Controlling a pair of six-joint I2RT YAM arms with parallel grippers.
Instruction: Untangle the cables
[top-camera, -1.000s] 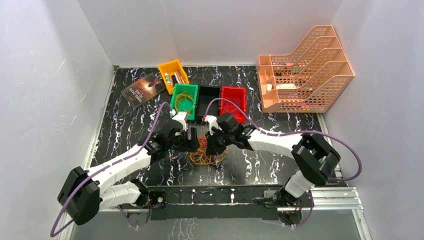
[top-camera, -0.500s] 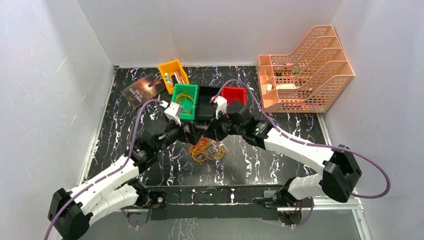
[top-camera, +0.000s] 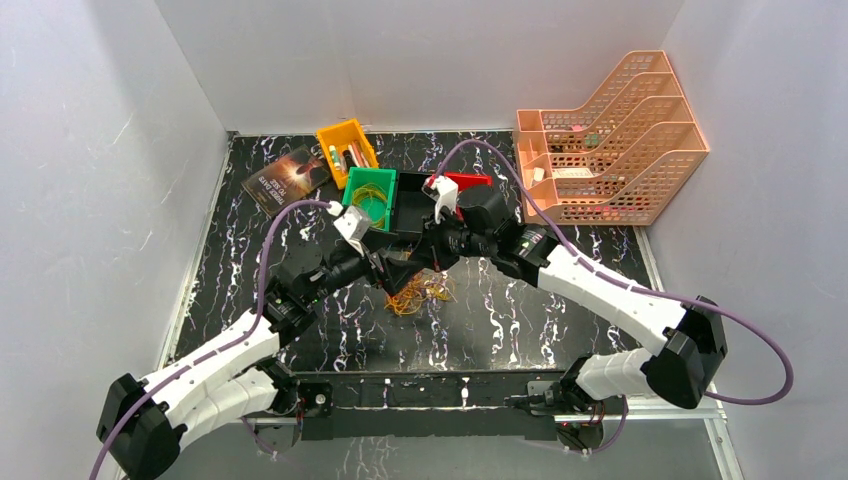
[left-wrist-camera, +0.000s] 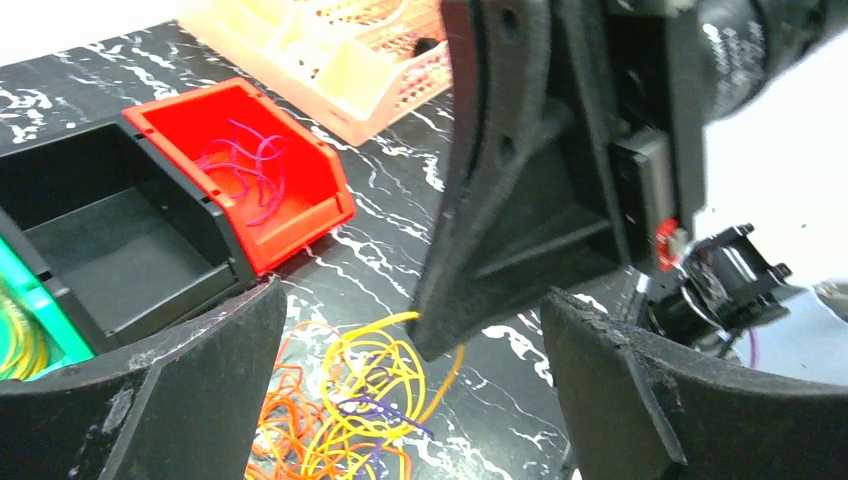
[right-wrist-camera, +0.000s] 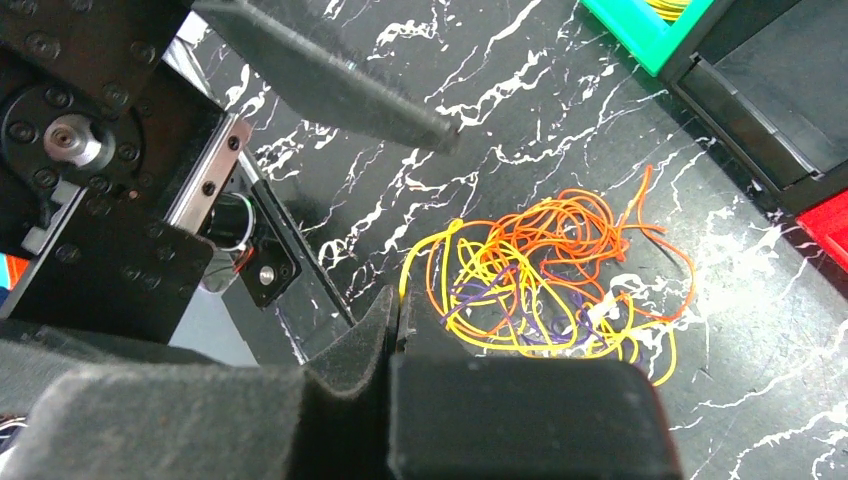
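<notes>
White walls (top-camera: 100, 150), black white-veined marble tabletop (top-camera: 480, 335), even light.

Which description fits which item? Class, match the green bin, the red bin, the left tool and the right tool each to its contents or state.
Column one:
1. green bin
2. red bin
3. left tool
4. right tool

Column two:
A. shut on a yellow strand of the cables
B. holds purple loops
C. jaws wide open
D. holds yellow loops

Pairs: 1-D, 2-B, 3-C, 4-A
</notes>
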